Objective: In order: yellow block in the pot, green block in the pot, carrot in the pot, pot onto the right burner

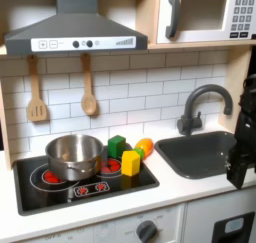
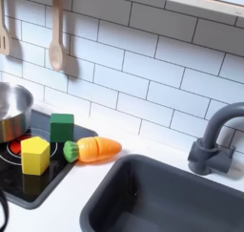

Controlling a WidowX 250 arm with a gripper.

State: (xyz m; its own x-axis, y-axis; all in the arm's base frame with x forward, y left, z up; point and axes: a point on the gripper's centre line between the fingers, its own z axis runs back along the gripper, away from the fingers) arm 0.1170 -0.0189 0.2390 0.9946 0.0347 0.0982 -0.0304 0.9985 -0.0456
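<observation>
1. Gripper (image 1: 243, 137) first: I see my arm as a dark upright shape at the first exterior view's right edge, over the sink (image 1: 205, 159). I cannot tell how its jaws stand; it looks to carry nothing.
2. Largest of the task's things, the black cooktop (image 1: 40, 192) fills the counter's front left part. I count two red rings on it.
3. Next, one steel pot (image 1: 75, 154) sits on the cooktop's back middle in the first exterior view, overlapping the leftmost ring (image 1: 46, 175). The right burner (image 1: 110, 166) lies partly hidden just beside it. I cannot see anything inside the pot.
4. One carrot (image 2: 97, 148) lies on its side in the second exterior view at the cooktop's right edge, near the sink's rim, green tip toward the blocks.
5. One green block (image 2: 62, 127) stands behind the carrot, near the cooktop's back right corner.
6. One yellow block (image 2: 36, 155) stands in front of the green block, close beside it.
7. My judgement: step one is in hand, with all three pieces outside the pot. My next move calls for swinging across from the sink, spreading the jaws above the yellow block, and descending without nudging its neighbours.
</observation>
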